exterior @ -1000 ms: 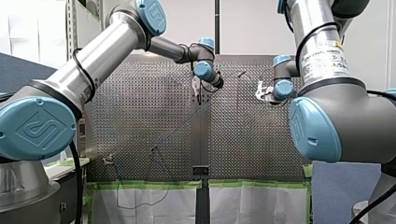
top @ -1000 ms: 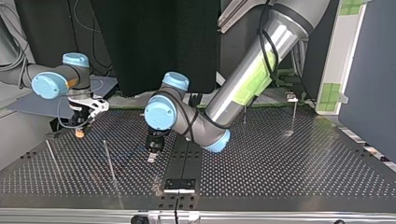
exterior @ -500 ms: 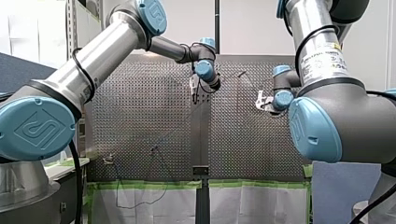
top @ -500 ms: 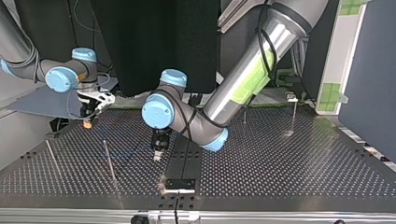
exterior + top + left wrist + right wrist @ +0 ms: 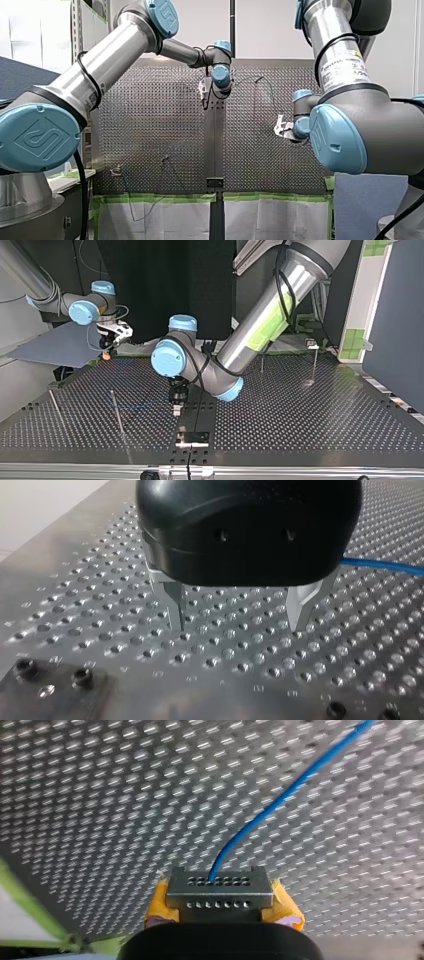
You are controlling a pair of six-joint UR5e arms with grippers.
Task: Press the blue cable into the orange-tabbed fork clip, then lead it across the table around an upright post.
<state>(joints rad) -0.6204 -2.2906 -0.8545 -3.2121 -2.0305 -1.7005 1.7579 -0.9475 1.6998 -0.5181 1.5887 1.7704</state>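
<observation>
The blue cable point(image 5: 280, 802) runs from my right gripper point(image 5: 220, 892) out over the perforated table. The yellow-padded jaws are shut on the cable's end. In the top view my right gripper point(image 5: 107, 351) hangs above the table's back left corner, and a faint stretch of blue cable point(image 5: 145, 405) lies near an upright post point(image 5: 117, 412). My left gripper point(image 5: 239, 625) stands open just above the plate, nothing between its metal fingers point(image 5: 175, 610); the blue cable point(image 5: 385, 566) passes beside it. My left gripper point(image 5: 176, 407) is near the middle. I cannot make out the orange-tabbed clip.
More thin posts stand at the top view's left point(image 5: 55, 407) and back right point(image 5: 314, 365). A black strip with a bracket point(image 5: 192, 437) runs down the table's middle. A dark screwed plate point(image 5: 50, 680) lies ahead of my left gripper.
My right gripper has risen and moved toward the top view's back and right with the cable. My left gripper has shifted slightly right.
</observation>
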